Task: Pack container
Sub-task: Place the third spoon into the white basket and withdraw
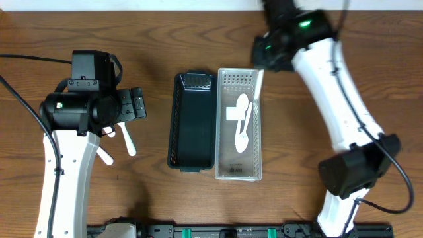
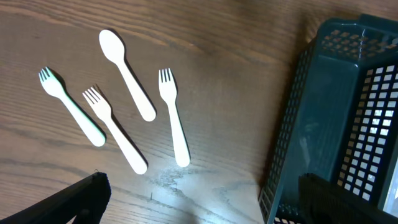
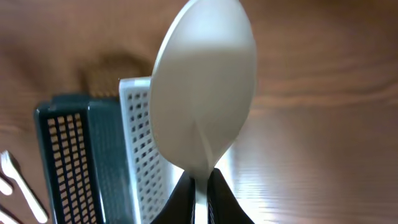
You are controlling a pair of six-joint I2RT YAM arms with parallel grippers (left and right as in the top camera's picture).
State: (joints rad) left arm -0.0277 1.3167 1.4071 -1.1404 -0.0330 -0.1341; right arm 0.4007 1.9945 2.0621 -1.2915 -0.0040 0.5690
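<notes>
Right fingers point(image 3: 177, 205) clenched on the handle of a white spoon point(image 3: 205, 93), bowl facing the wrist camera; it hangs over the far end of the white bin point(image 1: 239, 168), which has packed spoons point(image 1: 242, 122) lying inside. Dark bin point(image 1: 192, 125) sits just beside it, on the left-arm side. Left fingers point(image 2: 74, 199) spread wide, grasping nothing, above the counter point(image 2: 236, 93) near three forks point(image 2: 174, 118) and a loose spoon point(image 2: 127, 74) lying flat.
</notes>
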